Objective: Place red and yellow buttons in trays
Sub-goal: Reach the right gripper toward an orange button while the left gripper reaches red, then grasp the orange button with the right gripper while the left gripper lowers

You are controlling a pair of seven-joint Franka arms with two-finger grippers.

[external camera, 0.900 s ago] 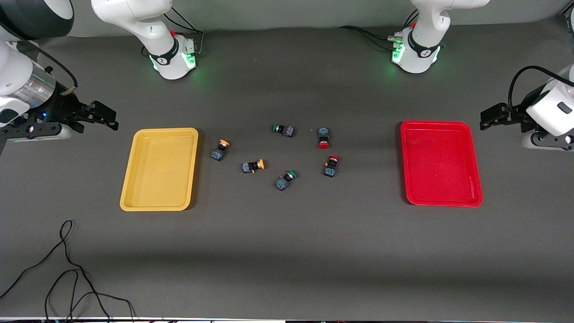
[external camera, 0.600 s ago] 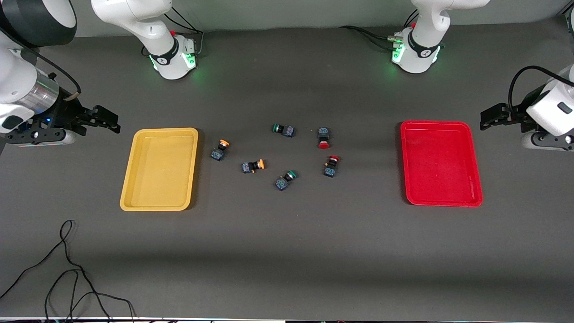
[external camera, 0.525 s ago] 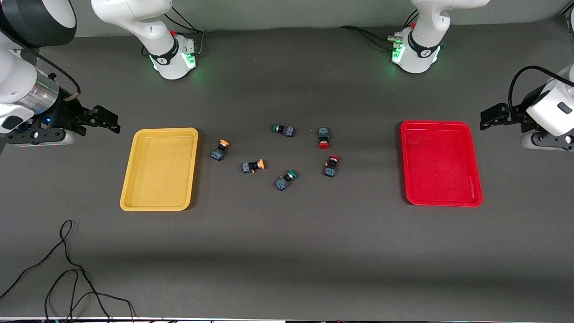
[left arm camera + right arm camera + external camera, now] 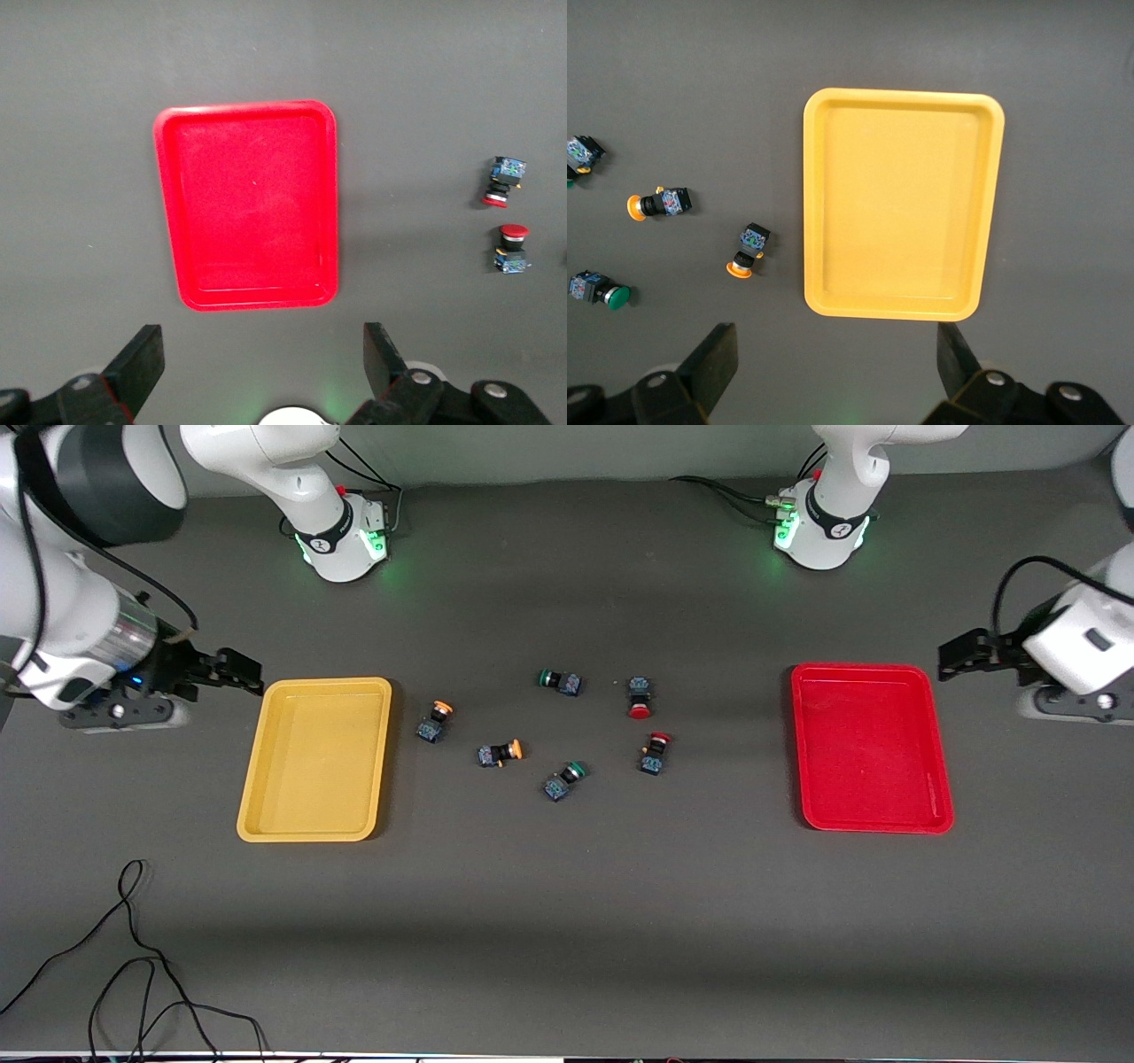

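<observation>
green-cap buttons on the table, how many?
2. One green-capped button lies farther from the front camera, beside a red-capped button. The other green-capped button lies nearer, between an orange-capped button and another red one. None looks hidden.

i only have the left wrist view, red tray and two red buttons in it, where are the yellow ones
observer: Two yellow-capped buttons lie beside the yellow tray, which sits toward the right arm's end of the table.
operator: any other colours out there
observer: Yes, two green-capped buttons. One is farther from the front camera than both yellow ones, and the other is the nearest of all the buttons to it.
operator: and the right claw
observer: The right claw is open and holds nothing. It hangs just outside the yellow tray's corner that is farthest from the buttons and from the front camera.
</observation>
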